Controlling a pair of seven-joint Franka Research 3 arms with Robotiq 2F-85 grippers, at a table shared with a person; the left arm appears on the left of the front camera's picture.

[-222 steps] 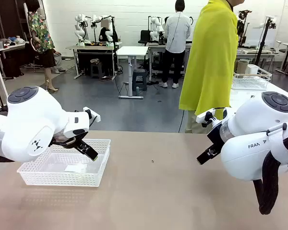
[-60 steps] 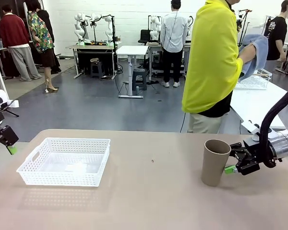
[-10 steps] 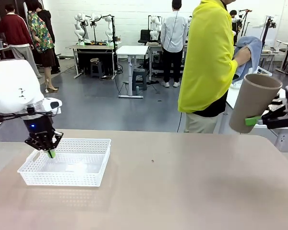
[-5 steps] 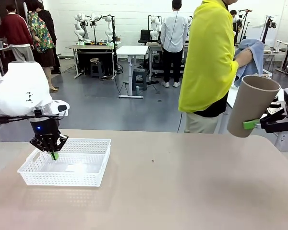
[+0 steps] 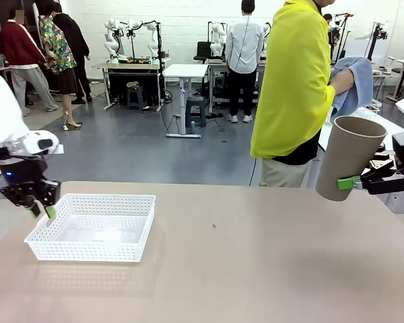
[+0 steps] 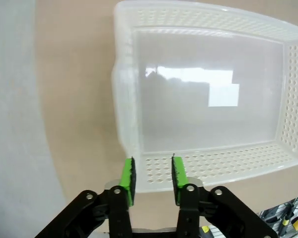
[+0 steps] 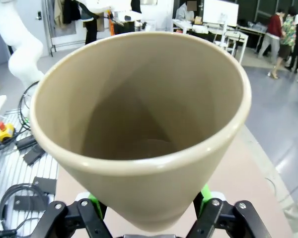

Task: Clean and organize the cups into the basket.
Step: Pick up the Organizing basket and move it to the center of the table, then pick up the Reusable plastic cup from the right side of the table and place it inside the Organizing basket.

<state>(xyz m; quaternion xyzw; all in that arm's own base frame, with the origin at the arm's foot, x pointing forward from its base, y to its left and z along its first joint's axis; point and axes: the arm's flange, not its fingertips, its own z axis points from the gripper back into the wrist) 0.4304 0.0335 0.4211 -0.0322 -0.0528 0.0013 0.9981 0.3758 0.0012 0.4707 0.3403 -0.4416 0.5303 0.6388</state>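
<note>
At the right edge of the table (image 5: 222, 276), a tapered matte taupe cup (image 5: 350, 158) is pinched, tilted, by the right gripper (image 5: 355, 182); the left gripper (image 5: 42, 210) is spread, empty, at the left rim of the perforated white basket (image 5: 87, 250).

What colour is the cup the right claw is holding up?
Taupe-brown, plain and matte, with no pattern. The cup shows best in the right wrist view.

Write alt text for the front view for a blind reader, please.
The right gripper holds a taupe cup aloft, tilted, at right; the left gripper, open, hangs at the left end of the basket. A person in yellow stands beyond.
</note>
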